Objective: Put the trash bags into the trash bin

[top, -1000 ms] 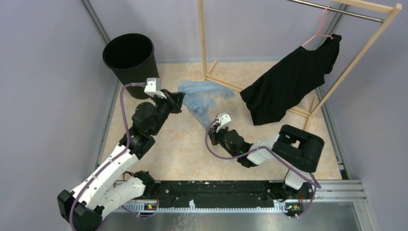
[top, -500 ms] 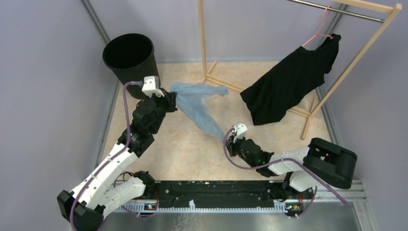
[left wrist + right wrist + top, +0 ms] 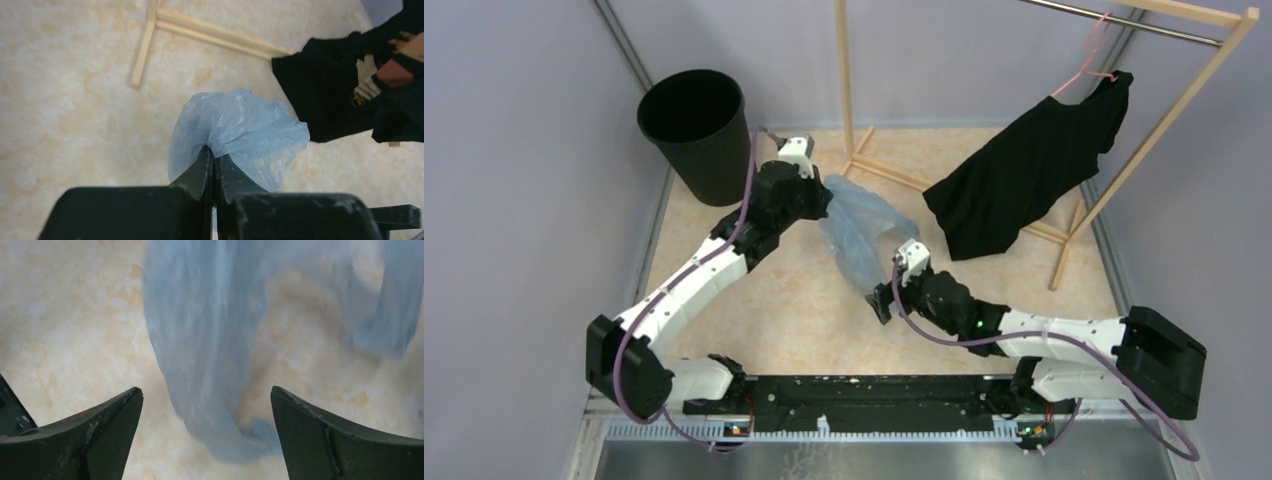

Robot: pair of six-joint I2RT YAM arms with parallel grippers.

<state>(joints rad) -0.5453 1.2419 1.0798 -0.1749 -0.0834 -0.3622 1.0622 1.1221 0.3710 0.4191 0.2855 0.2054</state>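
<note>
The trash bag (image 3: 856, 232), a pale blue wrinkly film, hangs bunched from my left gripper (image 3: 823, 199), which is shut on its upper end to the right of the trash bin (image 3: 694, 130). In the left wrist view the jaws (image 3: 213, 153) pinch a fold of the bag (image 3: 247, 125) above the floor. The bag's lower end trails down to the floor just ahead of my right gripper (image 3: 881, 303). In the right wrist view that gripper (image 3: 205, 390) stands wide open, with the blurred bag (image 3: 200, 335) between and beyond its fingers, untouched. The black round bin stands upright at the far left.
A wooden clothes rack (image 3: 848, 80) stands at the back, its base bars (image 3: 215, 37) on the floor beyond the bag. A black T-shirt (image 3: 1024, 180) hangs from a pink hanger on it at the right. Grey walls close in both sides.
My right gripper has opened and let go of the bag's lower end, ending nearer and higher. My left arm has stretched down and to the right, carrying the bag's top with it.
</note>
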